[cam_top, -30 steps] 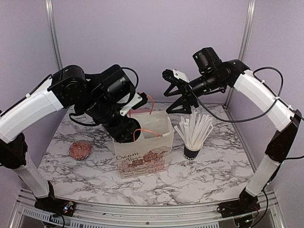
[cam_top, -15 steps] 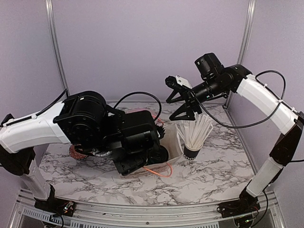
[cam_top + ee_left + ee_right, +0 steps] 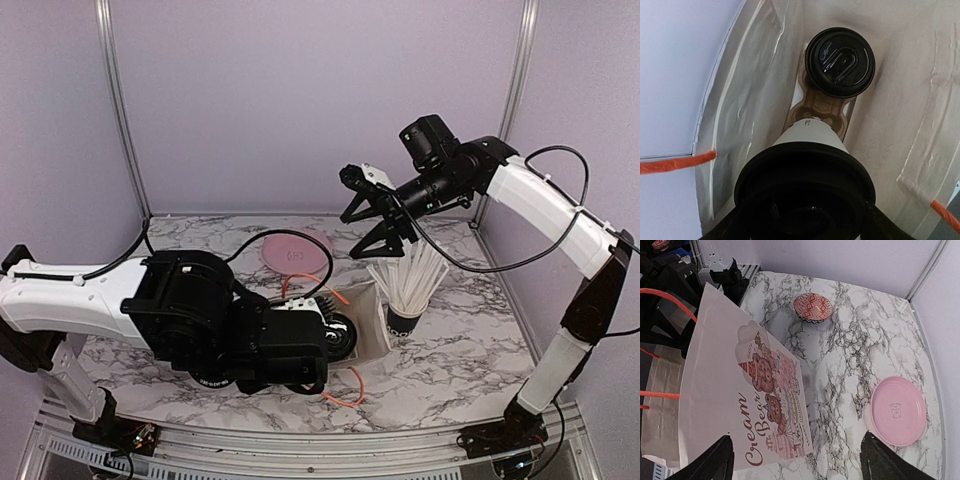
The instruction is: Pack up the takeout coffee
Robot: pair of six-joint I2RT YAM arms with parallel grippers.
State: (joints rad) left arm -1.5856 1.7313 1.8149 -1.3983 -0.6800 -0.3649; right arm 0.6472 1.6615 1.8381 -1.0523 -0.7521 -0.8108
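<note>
Two takeout coffee cups show in the left wrist view, both inside the paper bag (image 3: 750, 100). The near cup (image 3: 812, 134) fills the bottom of the frame with its black lid (image 3: 805, 190), and my left gripper (image 3: 800, 222) is shut on it, a finger on either side. The far cup (image 3: 840, 61) stands deeper in a brown cardboard carrier (image 3: 822, 107). From above, my left gripper (image 3: 335, 335) reaches into the bag (image 3: 372, 315), which is tilted toward the front. My right gripper (image 3: 365, 235) hangs open, high over the back of the table, holding nothing. Below it lies the bag's printed face (image 3: 730, 390).
A black cup of white straws (image 3: 405, 300) stands just right of the bag. A pink plate (image 3: 290, 250) lies at the back, behind the left arm. A red patterned bowl (image 3: 812, 307) sits beyond the bag. Orange bag handles (image 3: 345, 385) trail toward the front edge.
The left arm has swung down and forward with the cup, and the upright bag has tilted toward the front. The pink plate has come into sight. The right gripper has barely shifted.
</note>
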